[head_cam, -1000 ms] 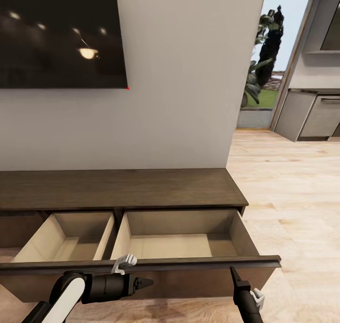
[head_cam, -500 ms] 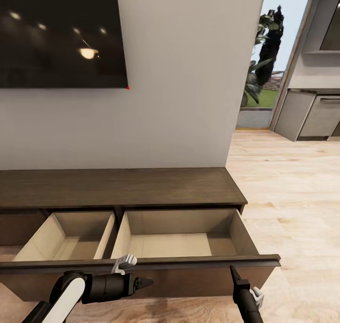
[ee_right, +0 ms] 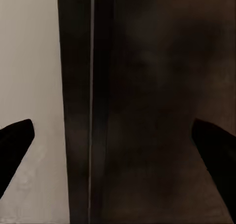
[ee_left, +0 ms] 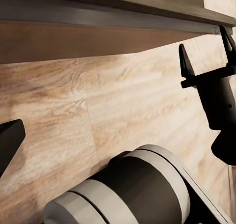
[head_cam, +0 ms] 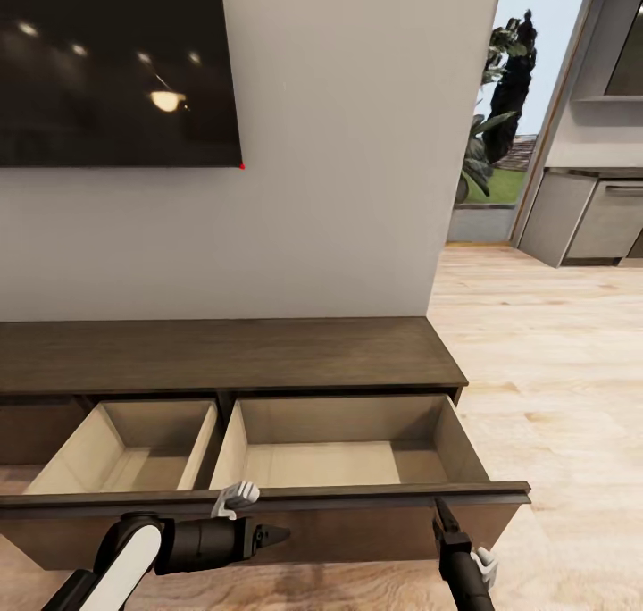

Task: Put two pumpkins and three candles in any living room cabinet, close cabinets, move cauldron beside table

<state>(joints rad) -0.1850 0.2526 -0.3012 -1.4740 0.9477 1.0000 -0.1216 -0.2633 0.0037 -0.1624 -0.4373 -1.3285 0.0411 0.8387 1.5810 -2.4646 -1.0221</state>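
Note:
The long dark-brown cabinet [head_cam: 232, 352] stands against the wall. Its wide drawer [head_cam: 357, 502] is pulled out, and both pale beige compartments [head_cam: 321, 464] are empty. My left gripper [head_cam: 275, 533] hangs open just in front of the drawer's front panel, pointing right. My right gripper [head_cam: 439, 513] points up at the panel's top edge near its right end, open; its spread fingers [ee_left: 184, 57] also appear in the left wrist view. The right wrist view looks close onto the dark panel [ee_right: 147, 86]. Pumpkins, candles, cauldron and table are out of view.
A dark TV screen [head_cam: 107, 66] hangs on the wall above the cabinet. To the right, wooden floor [head_cam: 554, 370] leads to a doorway with a plant [head_cam: 500, 102] and grey kitchen units [head_cam: 580, 218].
My right arm has moved slightly. The drawer and my left arm stay as they were.

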